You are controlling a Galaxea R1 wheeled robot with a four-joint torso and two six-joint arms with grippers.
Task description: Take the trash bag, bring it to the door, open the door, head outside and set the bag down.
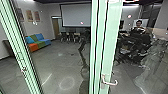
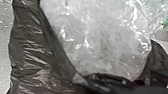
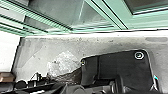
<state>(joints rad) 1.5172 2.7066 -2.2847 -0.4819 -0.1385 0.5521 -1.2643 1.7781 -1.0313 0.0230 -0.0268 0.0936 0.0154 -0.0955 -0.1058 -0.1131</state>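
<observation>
Pale green frames hold the glass door; its upright post (image 1: 110, 45) carries a metal handle (image 1: 110, 81) at lower right of the head view. Close to the left wrist camera, the dark trash bag (image 2: 27, 47) has clear crumpled plastic (image 2: 105, 42) bulging from its mouth. In the right wrist view the same clear plastic (image 3: 65, 61) and a brownish part of the bag (image 3: 72, 76) show beside the robot's dark plate, above grey floor, with the green door frame (image 3: 115, 15) beyond. How either gripper's fingers stand cannot be made out.
Through the glass are a colourful sofa (image 1: 38, 42), a projection screen (image 1: 76, 15), and chairs and tables (image 1: 70, 36). A person (image 1: 139, 27) is at the right behind dark equipment. A small brown box (image 3: 7, 77) lies at one side in the right wrist view.
</observation>
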